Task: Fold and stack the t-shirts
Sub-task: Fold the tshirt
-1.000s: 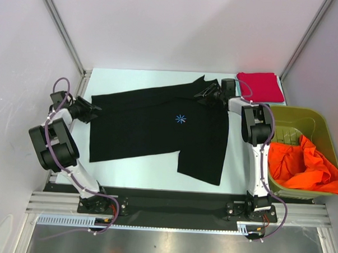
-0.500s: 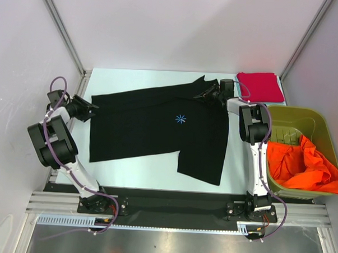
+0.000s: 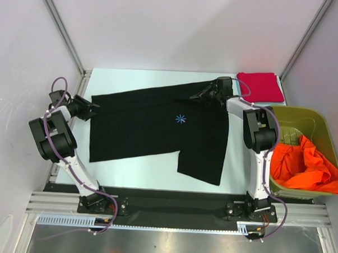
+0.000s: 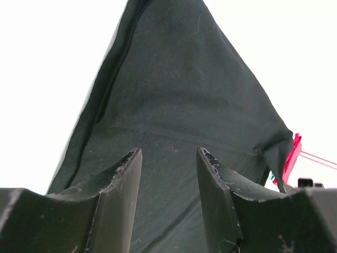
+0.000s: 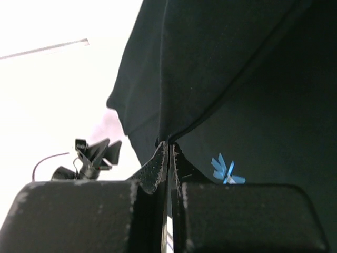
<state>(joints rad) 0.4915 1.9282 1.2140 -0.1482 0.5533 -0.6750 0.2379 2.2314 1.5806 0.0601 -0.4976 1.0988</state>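
The black t-shirt (image 3: pixel 158 123) with a blue asterisk mark (image 3: pixel 180 119) lies spread on the table. My right gripper (image 3: pixel 200 96) is shut on its far right edge; in the right wrist view the fingertips (image 5: pixel 169 143) pinch a fold of the black t-shirt (image 5: pixel 221 63). My left gripper (image 3: pixel 91 108) is at the shirt's left edge, open, its jaws apart over the black t-shirt (image 4: pixel 174 95) without closing on it (image 4: pixel 168 152). The red t-shirt (image 3: pixel 261 87) lies folded at the far right corner. The orange t-shirt (image 3: pixel 302 163) is bunched in the bin.
The olive-green bin (image 3: pixel 304 122) stands at the right edge beside the right arm. White side walls with metal rails close in the table on both sides. Bare table (image 3: pixel 144 173) lies between the shirt and the arm bases.
My right gripper has shifted slightly left and away with the shirt edge in it, and the raised bump of cloth there has flattened. The left gripper has barely moved.
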